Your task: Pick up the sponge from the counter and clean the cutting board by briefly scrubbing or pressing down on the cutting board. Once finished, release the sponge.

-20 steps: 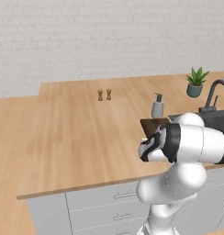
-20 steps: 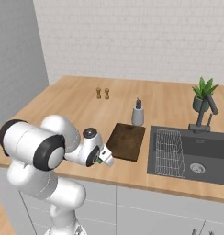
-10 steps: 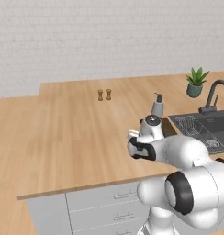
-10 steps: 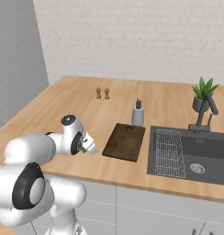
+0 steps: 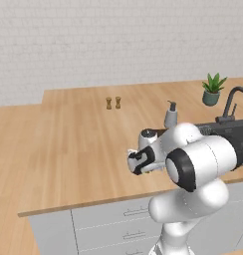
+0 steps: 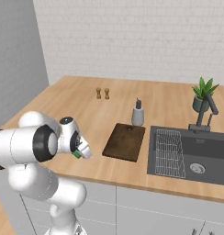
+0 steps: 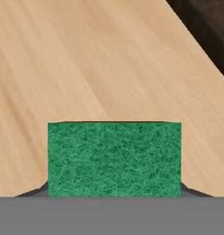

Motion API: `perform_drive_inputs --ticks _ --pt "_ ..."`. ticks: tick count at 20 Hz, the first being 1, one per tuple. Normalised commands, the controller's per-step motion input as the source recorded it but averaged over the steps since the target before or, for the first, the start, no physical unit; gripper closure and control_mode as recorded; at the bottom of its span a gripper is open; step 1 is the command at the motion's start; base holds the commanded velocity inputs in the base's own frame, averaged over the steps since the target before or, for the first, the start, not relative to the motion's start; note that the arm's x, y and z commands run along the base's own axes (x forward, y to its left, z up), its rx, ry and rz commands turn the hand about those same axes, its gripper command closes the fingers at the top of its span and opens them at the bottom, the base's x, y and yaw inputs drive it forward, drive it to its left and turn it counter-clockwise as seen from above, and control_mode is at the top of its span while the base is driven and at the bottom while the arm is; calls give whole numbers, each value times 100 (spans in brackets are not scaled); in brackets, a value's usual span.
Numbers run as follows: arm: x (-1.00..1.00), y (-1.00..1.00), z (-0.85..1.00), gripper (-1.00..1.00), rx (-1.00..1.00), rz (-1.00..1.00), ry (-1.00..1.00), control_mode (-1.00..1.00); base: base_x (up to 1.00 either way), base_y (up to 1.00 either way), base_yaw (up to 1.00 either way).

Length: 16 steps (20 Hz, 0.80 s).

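Note:
The green sponge (image 7: 114, 158) is held over the light wood counter (image 7: 86, 59), close under the hand. Dark fingertips (image 7: 33, 191) peek out at both of its lower corners, so my gripper (image 7: 114, 192) is closed on it. From the right base view the gripper (image 6: 80, 152) hangs low over the counter (image 6: 86, 114), left of the dark brown cutting board (image 6: 124, 141), with a bit of green sponge (image 6: 76, 154) at its tip. A corner of the board (image 7: 205, 27) shows at the hand view's upper right. In the left base view the gripper (image 5: 135, 163) points left over the counter (image 5: 78, 134).
A grey soap dispenser (image 6: 137, 112) stands just behind the board. Two small shakers (image 6: 102, 93) sit farther back. The dark sink (image 6: 192, 158) with its ridged drainer (image 6: 169, 153), the faucet (image 6: 203, 114) and a potted plant (image 6: 203, 94) lie to the right.
The arm has swung left from the cutting board's front edge, and the gripper has carried the sponge along with it.

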Motion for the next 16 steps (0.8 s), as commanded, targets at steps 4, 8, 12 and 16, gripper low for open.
perform_drive_inputs --ticks 4,8,12,16 --pt "10 28 -7 -100 -2 0 8 -100 0 0 0" --pt "0 0 13 -100 1 0 -1 -100 0 0 0" --pt "0 -2 83 -100 11 0 -22 -100 0 0 0" --pt "-26 -46 100 -100 19 0 -33 -100 0 0 0"
